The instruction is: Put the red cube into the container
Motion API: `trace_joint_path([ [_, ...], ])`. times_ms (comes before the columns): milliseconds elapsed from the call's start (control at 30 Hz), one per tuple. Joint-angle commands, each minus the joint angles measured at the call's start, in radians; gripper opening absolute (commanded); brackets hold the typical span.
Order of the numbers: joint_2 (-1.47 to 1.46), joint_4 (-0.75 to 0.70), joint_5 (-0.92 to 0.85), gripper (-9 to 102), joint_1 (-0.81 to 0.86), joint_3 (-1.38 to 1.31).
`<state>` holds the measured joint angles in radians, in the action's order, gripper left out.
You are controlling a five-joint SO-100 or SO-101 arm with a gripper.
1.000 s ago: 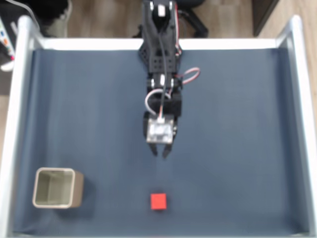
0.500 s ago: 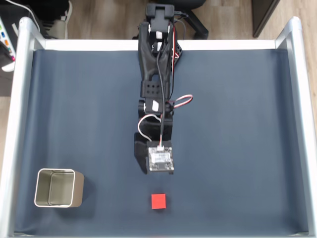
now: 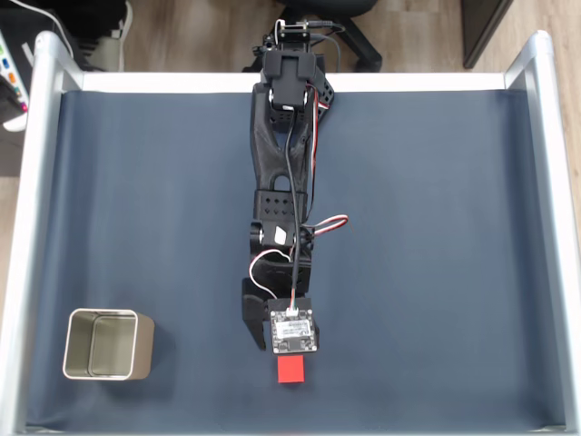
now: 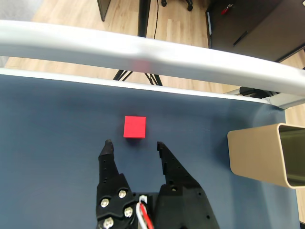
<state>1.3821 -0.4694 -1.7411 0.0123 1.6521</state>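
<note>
The red cube (image 4: 135, 127) is a small bright block with plain matte faces and crisp edges; I see it sitting flat on the dark blue surface (image 4: 47, 124), its top face a shade lighter than the side turned to the wrist camera. In the wrist view it lies just beyond the gripper (image 4: 133, 145), a little ahead of the gap between the two black fingers (image 4: 106, 151), touching neither. The fingers stand apart, wider than the cube, and I see nothing held between them.

In the fixed view the arm (image 3: 286, 163) stretches down the middle of the surface and its camera board covers part of the gripper, so I can only partly see the fingers there; the red cube (image 3: 291, 371) shows as a red patch poking out below that board, near the bottom edge.

The container (image 3: 106, 344), a square metal tin with rounded corners, stands upright at the lower left in the fixed view, well apart from the cube, its greyish inside open to the camera. The wrist view shows the container (image 4: 267, 155) at the right edge, with its pale beige outer wall and a dark slice of the inside, plus the white rail (image 4: 152, 52) bounding the surface and wooden floor beyond.
</note>
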Motion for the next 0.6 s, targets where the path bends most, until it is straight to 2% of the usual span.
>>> trace_joint_path([
  [0,-0.014,0.046,0.000,33,0.008,-0.061],
  [567,-0.169,0.118,-0.015,33,-0.005,-0.140],
])
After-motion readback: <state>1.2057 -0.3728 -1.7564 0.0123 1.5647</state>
